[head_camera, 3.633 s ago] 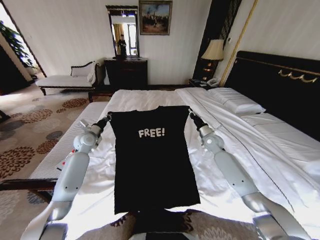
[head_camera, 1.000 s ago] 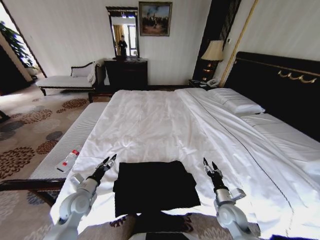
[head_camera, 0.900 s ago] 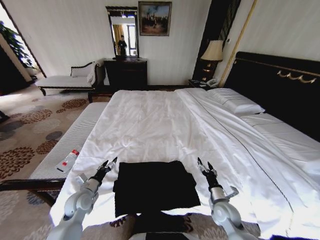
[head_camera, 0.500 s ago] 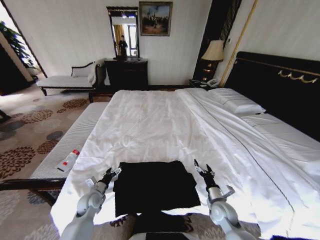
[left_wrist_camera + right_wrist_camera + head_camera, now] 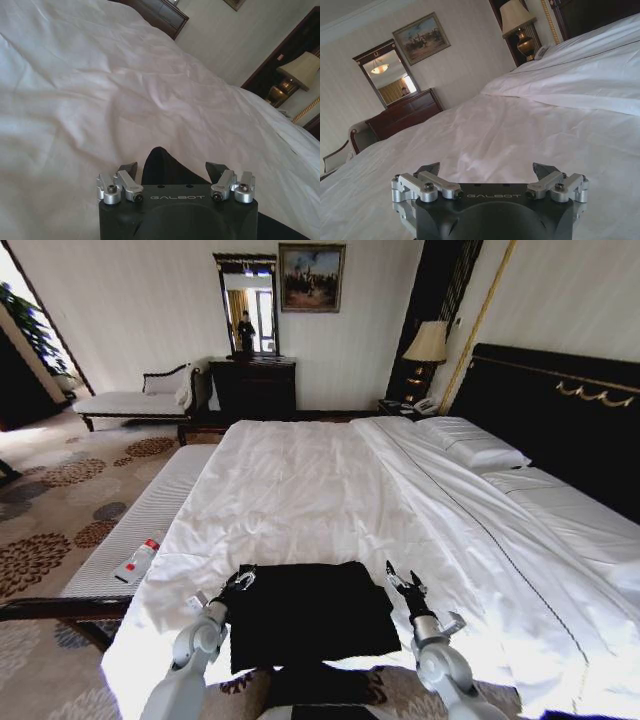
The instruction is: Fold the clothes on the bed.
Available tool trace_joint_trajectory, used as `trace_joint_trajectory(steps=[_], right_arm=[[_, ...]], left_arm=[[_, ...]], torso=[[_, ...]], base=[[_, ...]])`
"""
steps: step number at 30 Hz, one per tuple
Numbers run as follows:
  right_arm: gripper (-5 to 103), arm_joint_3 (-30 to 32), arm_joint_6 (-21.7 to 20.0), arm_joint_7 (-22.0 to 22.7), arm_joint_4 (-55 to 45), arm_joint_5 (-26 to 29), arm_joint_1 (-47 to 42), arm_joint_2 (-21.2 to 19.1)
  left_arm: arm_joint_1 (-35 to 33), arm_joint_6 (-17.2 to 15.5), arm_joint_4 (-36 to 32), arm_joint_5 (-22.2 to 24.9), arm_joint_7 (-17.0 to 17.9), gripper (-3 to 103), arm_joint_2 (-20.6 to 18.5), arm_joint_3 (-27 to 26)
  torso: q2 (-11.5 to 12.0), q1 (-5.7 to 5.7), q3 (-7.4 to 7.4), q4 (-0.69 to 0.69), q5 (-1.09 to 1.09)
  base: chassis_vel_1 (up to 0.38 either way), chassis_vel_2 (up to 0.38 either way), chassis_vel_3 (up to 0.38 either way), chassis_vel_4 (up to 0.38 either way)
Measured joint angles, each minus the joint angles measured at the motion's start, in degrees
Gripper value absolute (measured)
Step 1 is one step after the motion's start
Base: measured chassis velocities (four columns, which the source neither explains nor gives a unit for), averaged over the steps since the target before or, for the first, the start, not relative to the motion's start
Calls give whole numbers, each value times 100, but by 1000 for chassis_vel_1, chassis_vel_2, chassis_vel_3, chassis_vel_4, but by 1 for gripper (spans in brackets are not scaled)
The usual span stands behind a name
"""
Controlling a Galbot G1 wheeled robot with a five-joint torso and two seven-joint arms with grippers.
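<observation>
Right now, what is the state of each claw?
Left claw: open, holding nothing, at the T-shirt's left edge.
Right claw: open, holding nothing.

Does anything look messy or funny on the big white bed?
The black soft T-shirt lies folded in a tidy rectangle on the large white bed, between the open left gripper and open right gripper. One oddity: a small red-capped bottle lying on the pale bench beside it.

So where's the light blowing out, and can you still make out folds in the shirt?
Head view: sunlight washes out the duvet at the bed's near end, while the folded black shirt reads as a flat dark patch, its creases lost. Left wrist view: the left tool casts soft shadow; cloth wrinkles stay visible.
</observation>
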State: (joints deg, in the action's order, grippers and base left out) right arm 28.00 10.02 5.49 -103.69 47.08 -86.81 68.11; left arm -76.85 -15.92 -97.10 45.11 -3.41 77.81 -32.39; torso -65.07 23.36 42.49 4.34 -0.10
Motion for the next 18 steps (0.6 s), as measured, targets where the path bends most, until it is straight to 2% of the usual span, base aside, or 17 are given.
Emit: trace_joint_trajectory(steps=[1,5,7,9,10,11,12,14,15,18], right_arm=[[100,0,0,0,0,0,0,0],[100,-10,9,1,30,-8,17,25],[100,-13,11,1,39,-11,21,33],[100,-20,17,1,52,-15,28,45],[100,-20,17,1,52,-15,28,45],[100,-20,20,0,61,-16,32,47],[100,-21,22,0,66,-17,34,48],[100,-21,27,-1,86,-19,42,44],[100,-21,27,-1,86,-19,42,44],[100,-20,29,-1,106,-23,48,34]], left_arm=[[0,0,0,0,0,76,0,0],[-20,1,5,53,32,54,50,-37],[-28,1,6,55,37,54,58,-47],[-51,1,-2,64,41,43,61,-63],[-51,1,-2,64,41,43,61,-63],[-57,1,-5,67,41,38,58,-68],[-61,1,-5,67,43,38,56,-72],[-63,1,1,68,53,27,52,-81],[-63,1,1,68,53,27,52,-81],[-62,1,14,68,70,11,57,-84]], torso=[[0,0,0,0,0],[-1,0,0,0,-1],[-1,0,0,-1,0],[-1,0,0,-1,0],[-1,0,0,-1,0],[-1,0,0,0,0],[-1,0,0,-1,0],[-1,0,0,0,0],[-1,0,0,0,0],[-1,0,0,0,0]], base=[[0,0,0,0],[0,0,0,0],[0,0,0,0],[0,0,0,0],[0,0,0,0],[0,0,0,0],[0,0,0,0],[0,0,0,0],[0,0,0,0],[0,0,0,0]])
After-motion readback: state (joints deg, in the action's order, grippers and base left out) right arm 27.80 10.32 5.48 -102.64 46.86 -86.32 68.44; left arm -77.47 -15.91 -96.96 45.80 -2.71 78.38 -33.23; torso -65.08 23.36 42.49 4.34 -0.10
